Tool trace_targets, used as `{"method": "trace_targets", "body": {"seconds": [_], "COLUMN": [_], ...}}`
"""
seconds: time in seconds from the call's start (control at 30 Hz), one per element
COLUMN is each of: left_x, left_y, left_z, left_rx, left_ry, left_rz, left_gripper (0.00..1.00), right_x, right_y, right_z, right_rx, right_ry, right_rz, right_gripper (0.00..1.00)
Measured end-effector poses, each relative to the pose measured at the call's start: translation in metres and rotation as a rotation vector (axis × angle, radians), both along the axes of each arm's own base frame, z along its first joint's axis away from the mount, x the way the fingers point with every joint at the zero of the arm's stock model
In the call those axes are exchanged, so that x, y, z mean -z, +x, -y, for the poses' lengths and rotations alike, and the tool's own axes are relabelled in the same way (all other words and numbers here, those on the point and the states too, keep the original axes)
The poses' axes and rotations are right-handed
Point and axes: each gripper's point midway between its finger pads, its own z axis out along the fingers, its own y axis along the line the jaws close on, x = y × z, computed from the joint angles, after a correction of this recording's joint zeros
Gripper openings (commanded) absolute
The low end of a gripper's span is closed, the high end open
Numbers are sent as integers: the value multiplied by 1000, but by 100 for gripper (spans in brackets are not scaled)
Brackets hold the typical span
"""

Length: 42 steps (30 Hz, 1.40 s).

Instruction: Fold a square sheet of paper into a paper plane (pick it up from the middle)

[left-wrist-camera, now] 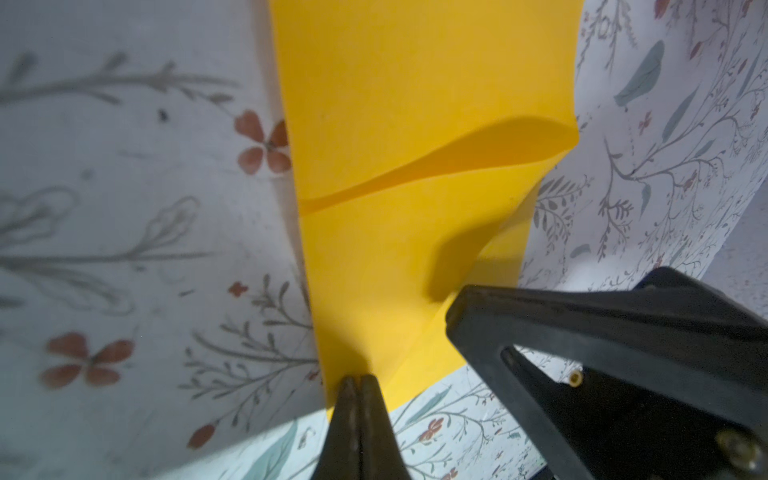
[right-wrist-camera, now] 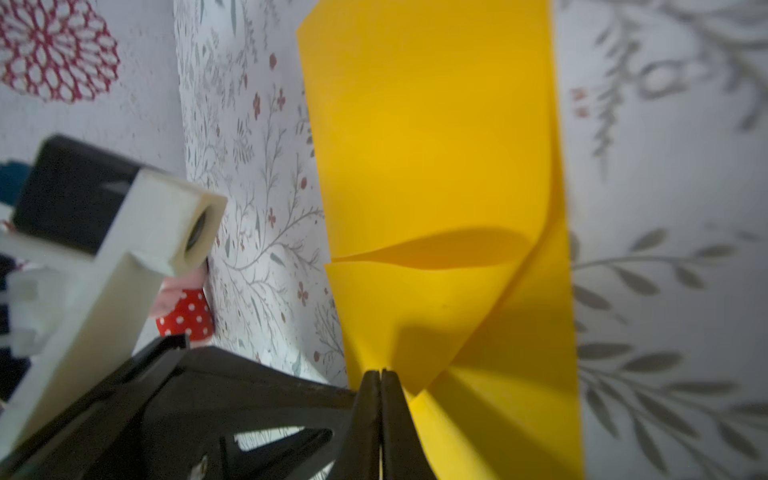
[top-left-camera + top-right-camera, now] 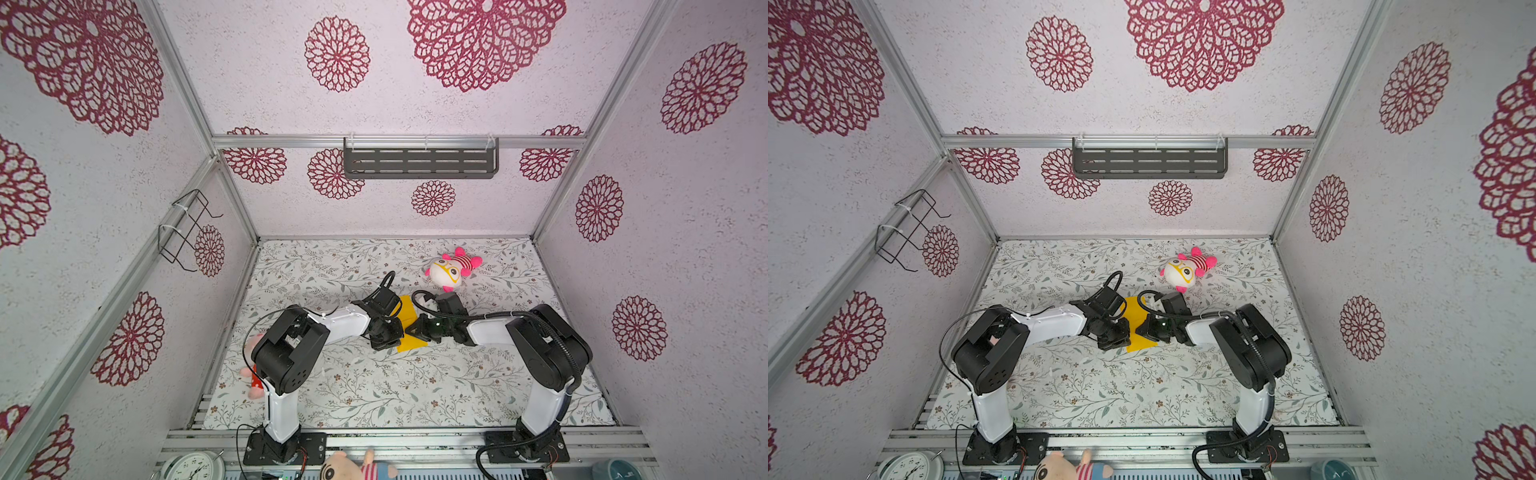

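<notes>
Midway across the floral-patterned surface (image 3: 374,386), between the two arms, sits the yellow-orange sheet of paper (image 3: 408,312), near the pink-and-white plush toy (image 3: 452,270) but apart from it. Both top views show the paper mostly covered by the two wrists meeting over it, with only its far part and near corner (image 3: 1142,345) showing. The left end effector (image 3: 388,334) is clenched on the sheet: in the left wrist view its fingertips (image 1: 349,399) press together on one edge. The right end effector (image 3: 417,329) grasps the paper from the opposite side; in the right wrist view its black fingertips (image 2: 370,399) are pinched tight on a yellow edge. The sheet is doubled over, and a loose flap (image 1: 478,153) bows up with a curved edge above the layer beneath. Whether the paper rests on the surface or is held just off it cannot be told
</notes>
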Motion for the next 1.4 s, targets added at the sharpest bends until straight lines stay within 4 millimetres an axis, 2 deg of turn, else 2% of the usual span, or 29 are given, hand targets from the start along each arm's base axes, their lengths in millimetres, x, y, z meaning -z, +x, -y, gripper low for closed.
{"method": "trace_targets", "body": {"seconds": [0.23, 0.8, 1.2, 1.4], "left_x": [0, 1, 1, 1], "left_y": [0, 1, 1, 1], "left_z": [0, -2, -2, -2], "left_rx": [2, -2, -2, -2], "left_ry": [4, 14, 15, 16], "left_rz": [-4, 0, 0, 1], "left_gripper": [0, 0, 0, 0], "right_x": [7, 9, 11, 11], "right_y": [-14, -15, -4, 12], "right_z": [0, -7, -11, 1], "right_rx": [-141, -215, -201, -157], "right_ry": [-40, -29, -32, -25], "right_rz": [41, 62, 54, 69], "right_gripper": [6, 5, 4, 4]}}
